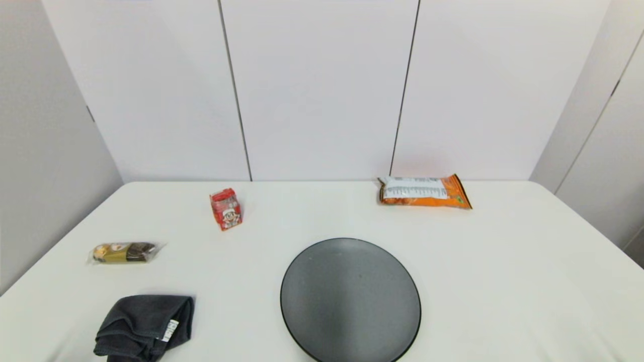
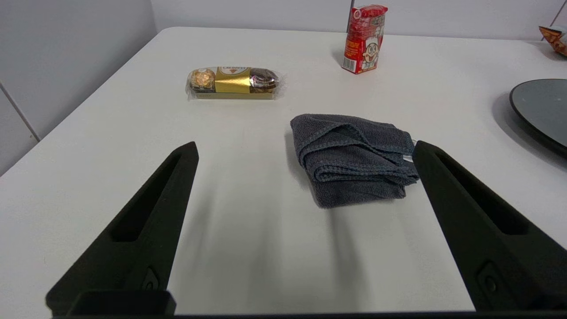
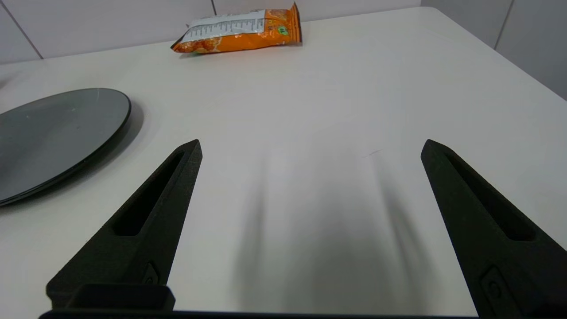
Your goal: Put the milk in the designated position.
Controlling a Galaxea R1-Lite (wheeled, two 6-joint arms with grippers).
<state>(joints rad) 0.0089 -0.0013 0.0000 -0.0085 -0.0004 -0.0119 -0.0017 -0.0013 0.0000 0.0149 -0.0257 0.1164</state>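
At the bottom of both wrist views, I see my left gripper (image 2: 305,148) and right gripper (image 3: 310,146) spread wide, grasping nothing; beyond lie a grey cloth (image 1: 143,327) and dark plate (image 1: 350,300), and the milk (image 1: 226,209) stands upright in the head view's upper left, near the table's (image 1: 503,251) far edge

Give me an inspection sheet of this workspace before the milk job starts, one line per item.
Surface: white table, bare at right.
Job's things: small red milk carton upright, far left; untouched.
Clutter: round dark grey plate near centre; folded dark grey cloth; clear-wrapped gold-and-brown snack; long orange snack bag.
Grippers: left gripper open near cloth; right gripper open above bare table.
Cables: nothing seen.
Surroundings: white wall panels.
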